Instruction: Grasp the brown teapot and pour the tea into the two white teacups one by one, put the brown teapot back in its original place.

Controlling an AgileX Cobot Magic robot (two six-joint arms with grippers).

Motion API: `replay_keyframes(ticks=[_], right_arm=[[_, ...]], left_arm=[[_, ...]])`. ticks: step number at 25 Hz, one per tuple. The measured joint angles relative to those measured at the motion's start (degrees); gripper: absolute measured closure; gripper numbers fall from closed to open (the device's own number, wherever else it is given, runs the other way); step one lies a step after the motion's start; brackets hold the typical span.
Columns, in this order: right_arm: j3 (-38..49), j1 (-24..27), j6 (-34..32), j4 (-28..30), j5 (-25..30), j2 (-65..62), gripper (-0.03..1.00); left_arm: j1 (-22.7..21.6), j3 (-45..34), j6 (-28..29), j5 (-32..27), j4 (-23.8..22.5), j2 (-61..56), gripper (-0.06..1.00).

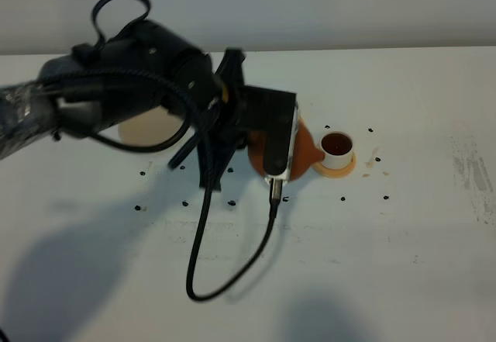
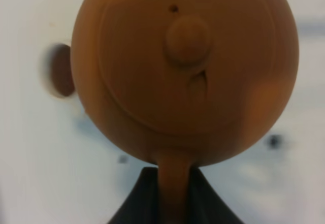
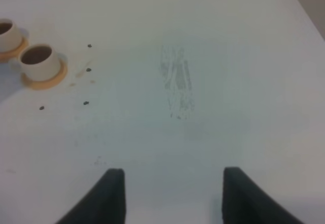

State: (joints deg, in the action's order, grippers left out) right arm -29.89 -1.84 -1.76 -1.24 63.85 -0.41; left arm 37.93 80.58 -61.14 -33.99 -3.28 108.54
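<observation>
Our left tool [image 2: 175,183] is clenched on the handle of the teapot [image 2: 185,69], which hangs above the desk [image 1: 403,241] beside a cup [image 1: 337,146] full of tea [image 1: 336,141] on its coaster [image 1: 335,167]. Our right tool [image 3: 170,196] is open and empty, over bare desk, well apart from both cups.

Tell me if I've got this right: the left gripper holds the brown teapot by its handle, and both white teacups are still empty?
Not quite. The left gripper does hold the brown teapot by its handle, but the right wrist view shows both white teacups already holding dark tea.
</observation>
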Motion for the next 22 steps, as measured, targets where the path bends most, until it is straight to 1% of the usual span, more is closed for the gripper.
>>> replay_keyframes(ticks=[5, 12, 18, 22], right_arm=[[0.0, 0.0, 0.0, 0.0, 0.0, 0.0, 0.55], [0.0, 0.0, 0.0, 0.0, 0.0, 0.0, 0.55], [0.0, 0.0, 0.0, 0.0, 0.0, 0.0, 0.55], [0.0, 0.0, 0.0, 0.0, 0.0, 0.0, 0.55]], left_arm=[[0.05, -5.65, 9.55, 0.41, 3.28, -0.51, 0.86], [0.05, -6.52, 19.23, 0.84, 9.49, 4.22, 0.86], [0.05, -6.33, 23.41, 1.97, 14.08, 7.14, 0.86], [0.05, -6.03, 24.43, 2.15, 14.9, 7.67, 0.86]])
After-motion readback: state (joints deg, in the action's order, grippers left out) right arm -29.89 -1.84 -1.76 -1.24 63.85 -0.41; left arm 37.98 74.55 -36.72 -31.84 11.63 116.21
